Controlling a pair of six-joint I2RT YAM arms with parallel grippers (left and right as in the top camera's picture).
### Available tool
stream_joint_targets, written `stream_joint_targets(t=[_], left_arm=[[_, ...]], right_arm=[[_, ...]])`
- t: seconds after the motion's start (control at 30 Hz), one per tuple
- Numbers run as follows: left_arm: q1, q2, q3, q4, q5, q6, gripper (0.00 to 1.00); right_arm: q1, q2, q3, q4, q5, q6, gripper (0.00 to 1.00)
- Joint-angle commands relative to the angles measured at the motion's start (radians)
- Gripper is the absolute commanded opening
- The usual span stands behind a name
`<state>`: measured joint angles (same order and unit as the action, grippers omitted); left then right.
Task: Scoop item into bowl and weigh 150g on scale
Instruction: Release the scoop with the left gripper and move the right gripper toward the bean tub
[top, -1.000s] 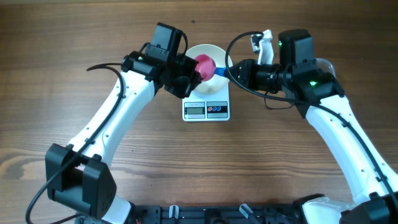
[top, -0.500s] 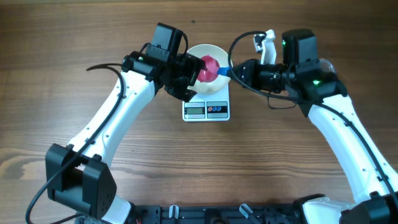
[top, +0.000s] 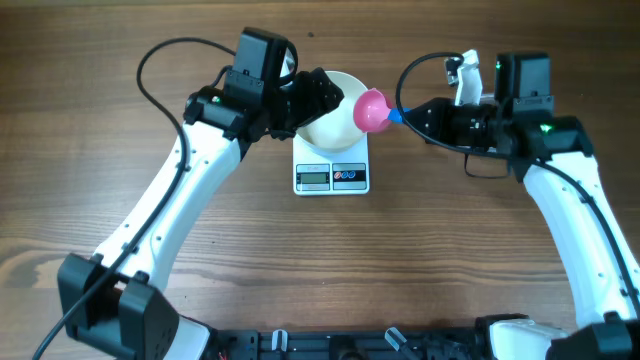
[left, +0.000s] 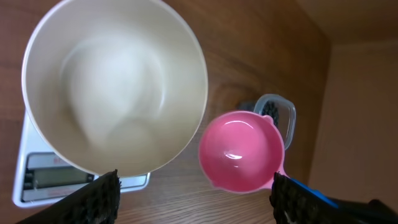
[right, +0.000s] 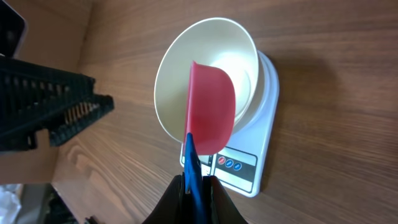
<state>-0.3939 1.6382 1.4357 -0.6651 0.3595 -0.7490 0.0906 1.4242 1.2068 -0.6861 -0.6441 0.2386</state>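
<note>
With the bowl (top: 335, 125) empty on the scale (top: 332, 178) at upper centre, the right gripper (right: 196, 186) clenches an empty pink scoop (top: 371, 110) beside it and the left gripper (top: 318, 95) hangs released, so the next move is probably loading item (left: 269, 111) from the clear tub (left: 288, 121).

I see 1 pink scoop (top: 372, 110) with a blue handle (top: 397, 115), far and just right of centre above the wooden table (top: 450, 260). Its empty cup is turned sideways, facing left. To the right of it, 1 clear tub (left: 287, 121) partly shows.
</note>
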Motion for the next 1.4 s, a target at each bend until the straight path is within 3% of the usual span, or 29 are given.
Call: stream_joint_targets(t=[0.0,0.17,0.33,0.37,0.4,0.43,0.57,0.7,0.8,0.9,1.13,1.37], left_arm=[[-0.001,-0.064,0.011,0.001,-0.048,0.197,0.80],[-0.001,-0.074,0.011,-0.063,-0.141,0.232,0.80],[-0.003,-0.074,0.011,-0.168,-0.137,0.317,0.64],[-0.003,-0.074,0.011,-0.212,-0.137,0.327,0.42],[-0.003,-0.074,0.011,-0.237,-0.137,0.327,0.10],[-0.006,-0.074,0.010,-0.274,-0.133,0.327,0.04],[-0.111,-0.073,-0.099,-0.266,-0.133,0.315,0.04],[-0.260,-0.043,-0.311,0.031,-0.177,0.273,0.04],[-0.308,0.028,-0.329,0.111,-0.276,0.274,0.04],[-0.317,0.111,-0.329,0.166,-0.373,0.274,0.04],[-0.315,0.203,-0.330,0.233,-0.452,0.362,0.04],[-0.315,0.262,-0.330,0.293,-0.515,0.377,0.04]], right_arm=[[-0.002,-0.082,0.018,-0.023,0.065,-0.057,0.04],[-0.002,-0.158,0.018,-0.061,0.096,-0.081,0.04],[-0.013,-0.174,0.018,-0.072,0.135,-0.079,0.04],[-0.026,-0.174,0.018,-0.072,0.135,-0.079,0.04],[-0.037,-0.174,0.018,-0.076,0.135,-0.079,0.04],[-0.061,-0.174,0.018,-0.087,0.135,-0.079,0.04],[-0.163,-0.174,0.018,-0.143,0.136,-0.083,0.04],[-0.216,-0.174,0.018,-0.179,0.190,-0.108,0.04],[-0.216,-0.174,0.018,-0.196,0.207,-0.108,0.04],[-0.216,-0.174,0.018,-0.198,0.208,-0.108,0.04],[-0.216,-0.173,0.018,-0.198,0.208,-0.108,0.04],[-0.216,-0.173,0.018,-0.198,0.208,-0.108,0.04]])
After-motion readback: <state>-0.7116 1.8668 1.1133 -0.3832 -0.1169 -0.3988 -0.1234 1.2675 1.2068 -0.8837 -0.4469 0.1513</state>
